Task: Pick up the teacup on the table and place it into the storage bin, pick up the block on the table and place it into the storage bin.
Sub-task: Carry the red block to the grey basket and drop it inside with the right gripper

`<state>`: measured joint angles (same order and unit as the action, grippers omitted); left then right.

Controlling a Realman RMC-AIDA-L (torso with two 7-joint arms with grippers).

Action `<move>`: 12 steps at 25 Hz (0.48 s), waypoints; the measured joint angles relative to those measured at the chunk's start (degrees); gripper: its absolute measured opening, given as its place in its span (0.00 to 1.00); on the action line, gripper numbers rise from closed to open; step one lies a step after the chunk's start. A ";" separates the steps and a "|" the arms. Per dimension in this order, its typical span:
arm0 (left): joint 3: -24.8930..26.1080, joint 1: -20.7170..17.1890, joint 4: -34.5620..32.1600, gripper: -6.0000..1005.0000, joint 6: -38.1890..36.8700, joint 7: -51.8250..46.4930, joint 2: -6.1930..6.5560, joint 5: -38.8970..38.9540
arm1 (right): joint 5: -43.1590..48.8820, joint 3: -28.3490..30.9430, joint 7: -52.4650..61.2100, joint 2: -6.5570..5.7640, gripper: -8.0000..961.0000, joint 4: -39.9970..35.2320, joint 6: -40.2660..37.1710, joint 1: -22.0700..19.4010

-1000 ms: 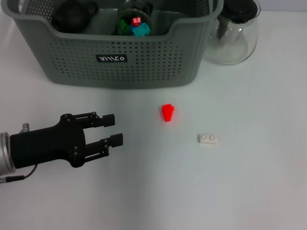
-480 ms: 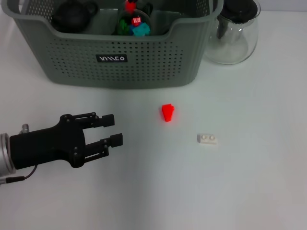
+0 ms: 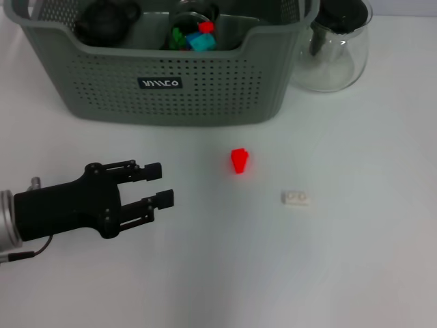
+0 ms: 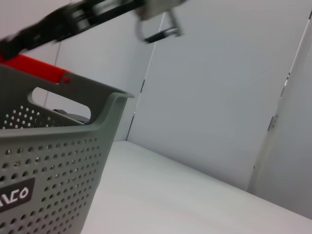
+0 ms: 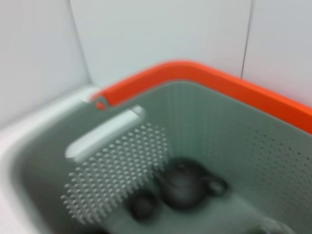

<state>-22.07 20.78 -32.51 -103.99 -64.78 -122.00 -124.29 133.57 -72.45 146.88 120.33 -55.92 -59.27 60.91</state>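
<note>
Two blocks lie on my table (image 3: 355,273): one red block (image 3: 239,160), one white block (image 3: 295,198). One storage bin (image 3: 164,82) sits far. My left tool (image 3: 159,184) hovers near-left, fingers apart, empty; my right tool's fingers I cannot tell.

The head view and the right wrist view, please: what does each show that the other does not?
Only the head view shows the left gripper, open above the table, the red block, the white block and the glass teapot. Only the right wrist view shows the orange handle. Both show the storage bin holding a black teapot.
</note>
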 joint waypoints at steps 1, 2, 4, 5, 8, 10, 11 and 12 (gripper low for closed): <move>0.01 0.00 0.00 0.54 0.04 -0.01 0.01 -0.01 | -4.60 -0.05 -2.13 -0.07 0.52 -8.07 -2.82 -5.37; 0.02 -0.02 -0.01 0.54 0.05 -0.01 0.01 -0.03 | -8.59 0.07 -4.20 -0.17 0.52 -14.07 -4.72 -9.81; 0.01 -0.07 -0.03 0.54 0.09 -0.02 0.00 -0.07 | -19.57 1.09 -11.02 -0.61 0.52 -25.31 -10.40 -19.35; 0.03 -0.09 -0.08 0.54 0.11 -0.03 0.02 -0.08 | -24.47 1.98 -14.59 -0.89 0.52 -29.27 -14.30 -24.09; 0.02 0.09 -0.06 0.54 0.14 -0.04 0.06 -0.08 | -34.29 6.13 -22.29 -1.56 0.51 -35.96 -26.47 -33.89; 0.02 0.45 0.00 0.54 0.18 -0.09 0.08 -0.08 | -36.43 10.09 -23.57 -1.76 0.51 -37.62 -35.46 -37.83; 0.01 0.65 0.00 0.54 0.17 -0.10 0.08 -0.12 | -35.45 12.07 -23.35 -1.80 0.51 -37.89 -39.52 -38.70; 0.02 0.79 0.00 0.54 0.19 -0.13 0.10 -0.20 | -33.40 13.68 -22.92 -1.83 0.51 -38.06 -43.58 -39.19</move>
<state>-22.06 21.57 -32.51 -103.80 -64.90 -121.90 -124.49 100.17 -58.77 123.96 118.50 -93.97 -102.85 21.72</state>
